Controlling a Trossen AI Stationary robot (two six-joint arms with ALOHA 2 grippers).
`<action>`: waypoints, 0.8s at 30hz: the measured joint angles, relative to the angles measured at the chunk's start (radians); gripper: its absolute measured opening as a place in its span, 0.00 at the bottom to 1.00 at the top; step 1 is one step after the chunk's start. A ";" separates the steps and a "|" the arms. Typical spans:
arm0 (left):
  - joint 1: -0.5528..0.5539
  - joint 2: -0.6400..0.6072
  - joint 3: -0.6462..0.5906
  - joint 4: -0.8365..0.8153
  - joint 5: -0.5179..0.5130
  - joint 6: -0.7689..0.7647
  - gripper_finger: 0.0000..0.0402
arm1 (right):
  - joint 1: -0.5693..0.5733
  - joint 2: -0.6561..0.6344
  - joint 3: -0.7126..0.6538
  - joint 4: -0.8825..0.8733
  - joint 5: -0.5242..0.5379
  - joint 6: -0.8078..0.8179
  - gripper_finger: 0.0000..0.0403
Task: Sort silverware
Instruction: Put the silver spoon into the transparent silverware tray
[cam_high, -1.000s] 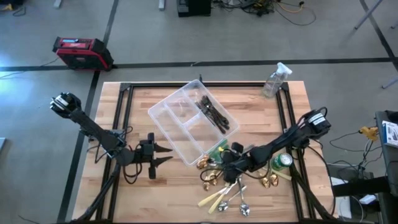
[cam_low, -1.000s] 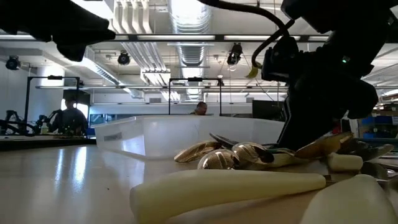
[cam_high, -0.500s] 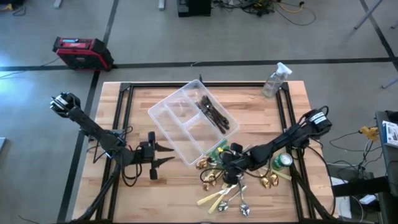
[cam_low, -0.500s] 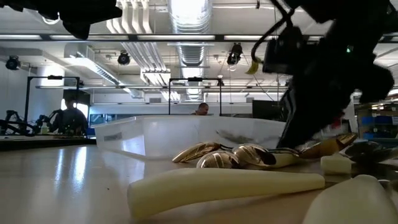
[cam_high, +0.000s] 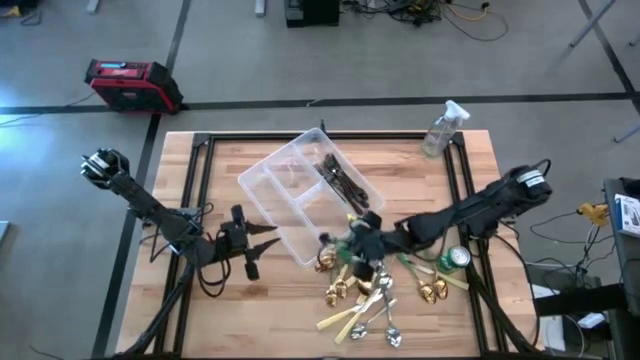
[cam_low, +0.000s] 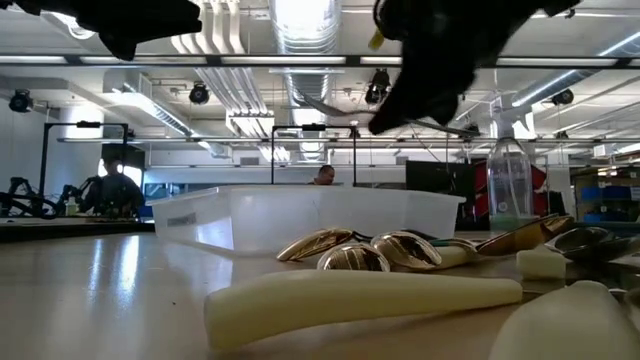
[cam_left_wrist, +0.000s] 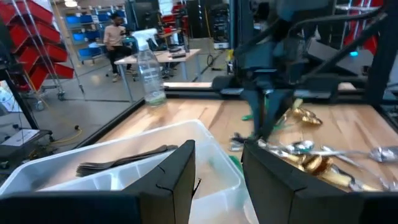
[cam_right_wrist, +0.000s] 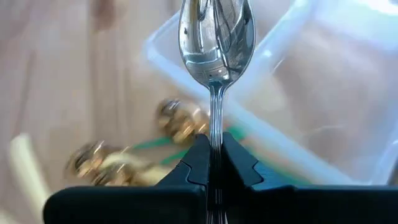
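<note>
**A:** Item one, the right gripper (cam_right_wrist: 211, 163)?

**B:** My fingers are clamped on the stem of a shiny silver spoon (cam_right_wrist: 216, 38), bowl pointing away from my wrist. In the high view I (cam_high: 352, 243) hang above the table, at the near corner of the clear tray (cam_high: 283, 190), over the edge of the cutlery pile.

**A:** Item two, the left gripper (cam_high: 262, 243)?

**B:** Fingers apart, nothing between them. It waits beside the tray's left side, well apart from the pile.

**A:** Item three, tray contents?

**B:** Dark forks (cam_high: 343, 181) lie in the compartment nearest the far right edge. Whether the other compartments hold anything I cannot tell.

**A:** Item four, loose silverware?

**B:** A heap on the table just right of the tray's near corner: gold spoons (cam_high: 338, 287), more silver spoons (cam_high: 380, 322), green-handled pieces (cam_high: 413, 268), and cream-yellow-handled knives (cam_high: 342, 318) at the near edge of the heap. In the low view one cream handle (cam_low: 365, 298) lies across the foreground with gold bowls (cam_low: 352, 251) behind it.

**A:** Item five, other stock?

**B:** A green can (cam_high: 456, 259) stands right of the heap, beside my arm. A clear spray bottle (cam_high: 442, 128) stands at the far right corner of the wooden table (cam_high: 260, 310).
</note>
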 joint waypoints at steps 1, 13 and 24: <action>0.001 0.000 0.004 0.002 0.000 0.000 0.30 | -0.025 0.006 0.011 0.032 0.001 -0.014 0.01; 0.001 0.020 0.057 0.008 0.005 -0.001 0.30 | -0.323 0.265 0.177 0.067 -0.129 -0.081 0.01; -0.001 0.073 0.061 0.004 0.006 0.000 0.30 | -0.348 0.408 0.214 0.032 -0.139 -0.003 0.01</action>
